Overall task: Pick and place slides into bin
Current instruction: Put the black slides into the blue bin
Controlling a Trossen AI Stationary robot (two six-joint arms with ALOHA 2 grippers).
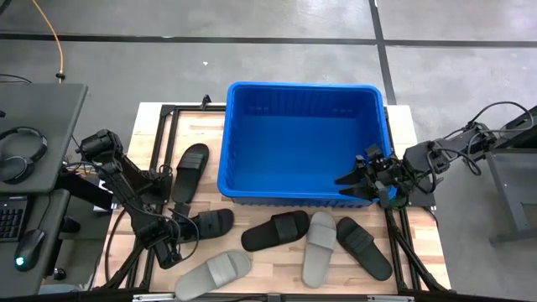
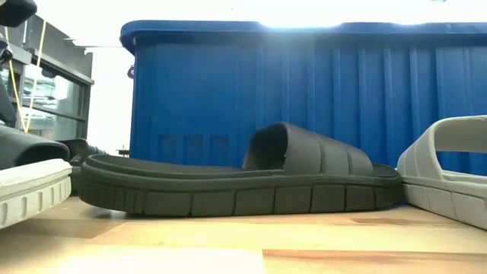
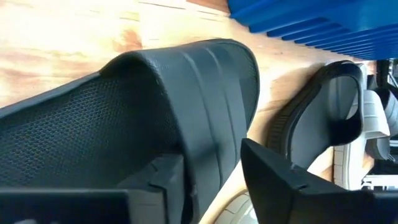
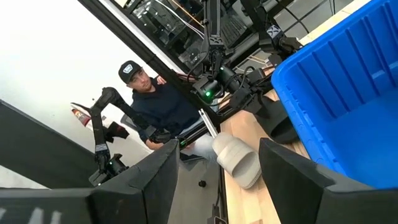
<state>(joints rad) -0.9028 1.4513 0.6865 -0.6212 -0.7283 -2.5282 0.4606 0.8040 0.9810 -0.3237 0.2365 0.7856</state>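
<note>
The blue bin [image 1: 302, 138] stands at the table's middle and far part and holds nothing I can see; it fills the back of the low view [image 2: 304, 84]. Several slides lie soles down on the table. One black slide [image 1: 190, 172] lies left of the bin. Black slides [image 1: 210, 222] [image 1: 277, 231] [image 1: 364, 247] and grey slides [image 1: 320, 247] [image 1: 214, 273] lie in front of it. My left gripper [image 1: 179, 231] is open at the left end of the left front black slide [image 3: 186, 106], one finger on either side of its ribbed strap. My right gripper [image 1: 357, 184] is open and empty above the bin's near right corner. My left gripper [image 3: 211, 168] comes low along the table from the left, with the black slide's strap edge [image 3: 211, 149] between its fingers. I cannot tell whether the fingers touch it. The slide lies flat on the table.
A person [image 4: 155, 99] sits beyond the table's left side, by a desk with headphones [image 1: 21, 151]. The black frame rails [image 1: 159, 143] run along the table's edges. The bare wood between the slides and the bin's near wall is narrow.
</note>
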